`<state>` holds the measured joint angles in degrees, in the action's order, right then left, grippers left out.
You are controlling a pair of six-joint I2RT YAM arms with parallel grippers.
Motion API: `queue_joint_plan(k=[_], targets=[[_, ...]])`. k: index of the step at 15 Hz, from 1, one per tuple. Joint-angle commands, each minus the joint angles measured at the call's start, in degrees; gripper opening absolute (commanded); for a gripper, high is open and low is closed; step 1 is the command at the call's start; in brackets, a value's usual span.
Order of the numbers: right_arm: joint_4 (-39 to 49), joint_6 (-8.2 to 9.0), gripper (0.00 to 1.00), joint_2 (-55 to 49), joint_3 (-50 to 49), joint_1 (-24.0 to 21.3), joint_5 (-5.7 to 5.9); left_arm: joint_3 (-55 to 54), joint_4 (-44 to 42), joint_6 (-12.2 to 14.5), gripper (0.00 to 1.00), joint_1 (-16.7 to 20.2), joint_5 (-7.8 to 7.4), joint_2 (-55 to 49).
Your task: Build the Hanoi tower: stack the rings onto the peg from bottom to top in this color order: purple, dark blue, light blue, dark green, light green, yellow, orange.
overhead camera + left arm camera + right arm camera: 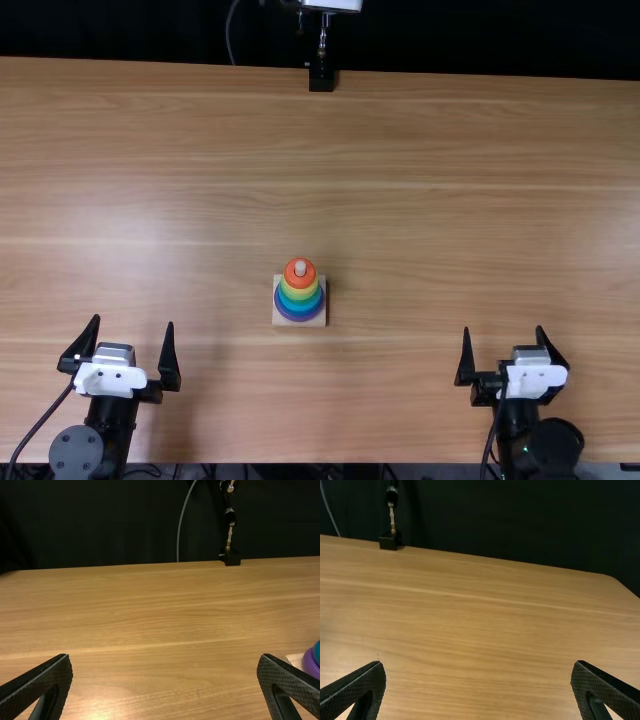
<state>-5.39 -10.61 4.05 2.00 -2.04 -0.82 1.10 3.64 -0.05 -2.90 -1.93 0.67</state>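
Observation:
In the top view, the wooden base stands mid-table with rings stacked around its upright peg. The orange ring is uppermost, with the yellow ring under it, blue and green shades below, and the purple ring lowest. Individual middle rings are hard to tell apart. My left gripper is open, left of and nearer than the tower; my right gripper is open, well to its right. The left wrist view has my left gripper and the purple ring. My right gripper holds nothing.
The wooden table extends around the tower on every side. A black stand with a thin upright rod is at the far edge, beyond the tower, and a dark curtain hangs behind it.

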Motion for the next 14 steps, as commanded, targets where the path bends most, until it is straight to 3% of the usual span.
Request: queue_joint_plan(k=[1,14], targets=[[-0.69,0.17,1.0,-1.15,-1.03,-0.33,1.03,-1.1,0.05,0.48,1.0,0.44,-0.28,-0.67],[-2.16,-0.46,1.0,-3.09,-1.12,-0.33,0.82,-1.1,0.05,0.48,1.0,0.44,-0.39,-0.67]])
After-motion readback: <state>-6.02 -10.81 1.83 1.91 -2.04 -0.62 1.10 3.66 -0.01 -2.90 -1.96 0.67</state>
